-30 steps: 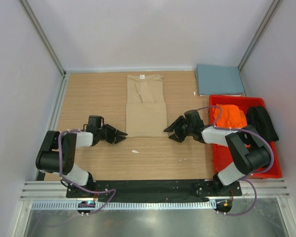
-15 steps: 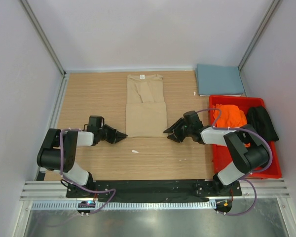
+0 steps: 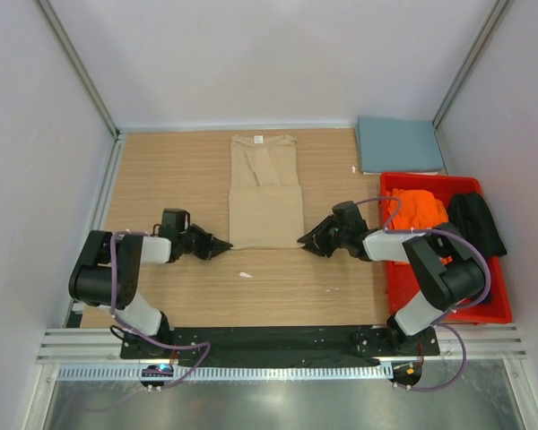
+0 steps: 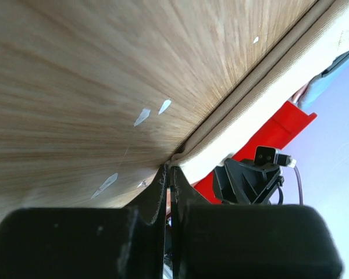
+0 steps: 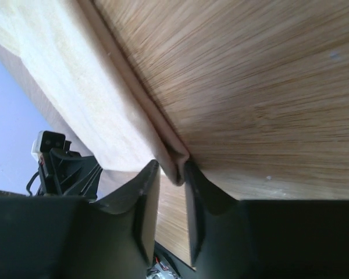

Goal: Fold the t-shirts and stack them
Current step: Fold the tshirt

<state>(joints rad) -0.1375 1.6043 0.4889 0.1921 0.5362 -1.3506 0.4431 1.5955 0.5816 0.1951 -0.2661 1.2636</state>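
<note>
— Where is the tan-beige cloth t-shirt (image 3: pixel 265 202)?
— In the middle of the wooden worktop (image 3: pixel 170 170), folded narrow. Its long axis runs 12 to 6 o'clock, collar at 12.
— And the claws?
— The left claw (image 3: pixel 227 242) has its fingers together at the shirt's 7 o'clock corner; I cannot tell if cloth is pinched. The right claw (image 3: pixel 302 239), fingers narrowly apart, straddles the 5 o'clock corner.
</note>
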